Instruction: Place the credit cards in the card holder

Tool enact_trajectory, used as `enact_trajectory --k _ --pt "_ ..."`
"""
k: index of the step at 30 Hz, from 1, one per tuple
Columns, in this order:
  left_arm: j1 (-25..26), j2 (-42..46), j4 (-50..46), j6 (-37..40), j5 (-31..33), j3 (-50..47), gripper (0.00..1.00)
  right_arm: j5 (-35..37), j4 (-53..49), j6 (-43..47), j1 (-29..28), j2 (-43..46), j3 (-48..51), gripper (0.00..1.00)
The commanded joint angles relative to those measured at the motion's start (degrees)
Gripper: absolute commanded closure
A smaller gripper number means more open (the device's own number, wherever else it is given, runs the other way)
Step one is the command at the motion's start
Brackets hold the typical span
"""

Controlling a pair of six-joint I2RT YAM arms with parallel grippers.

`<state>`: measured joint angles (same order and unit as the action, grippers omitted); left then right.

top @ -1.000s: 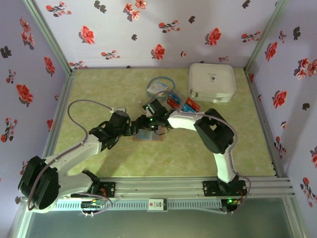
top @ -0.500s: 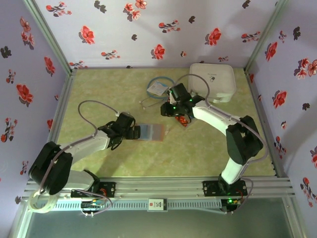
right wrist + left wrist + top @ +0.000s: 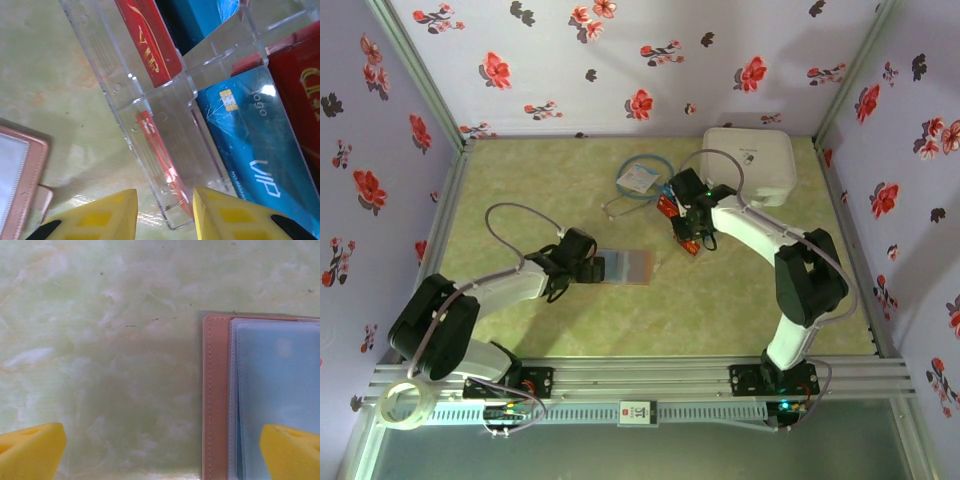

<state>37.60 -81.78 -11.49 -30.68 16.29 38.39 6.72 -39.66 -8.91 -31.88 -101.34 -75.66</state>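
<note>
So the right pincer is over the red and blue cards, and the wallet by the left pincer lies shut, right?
No, the card holder lies open, its sleeves showing in the left wrist view, by the left pincer. The right pincer is indeed over the red and blue credit cards.

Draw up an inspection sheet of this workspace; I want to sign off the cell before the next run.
Surface: green marbled table, no spills seen.
Job's things: card holder lies open, sleeves up; red and blue credit cards sit in a clear tray.
Clutter: white case at the far right; white packet on a blue stethoscope.
Grippers: left gripper open, one finger over the holder's sleeve; right gripper straddles the tray's end slot, grip unclear.
Cables: a grey cable loop arches off each arm.
Surroundings: floral walls on three sides.
</note>
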Motion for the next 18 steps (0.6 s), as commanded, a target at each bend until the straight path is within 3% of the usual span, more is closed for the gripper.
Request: enact_trajectory --k 1,8,18 --pt "-0.08 -0.92 0.68 1.39 -0.15 0.92 0.00 2.82 -2.73 2.66 -0.03 -2.07 -1.42 0.66" --pt "-0.08 -1.94 0.87 1.65 -0.19 1.59 0.00 1.22 -2.07 2.40 -0.04 -3.26 -1.09 0.68" --pt "-0.05 -2.16 1.03 1.53 -0.12 1.52 0.00 0.52 -2.17 3.02 -0.03 -5.31 -2.11 0.79"
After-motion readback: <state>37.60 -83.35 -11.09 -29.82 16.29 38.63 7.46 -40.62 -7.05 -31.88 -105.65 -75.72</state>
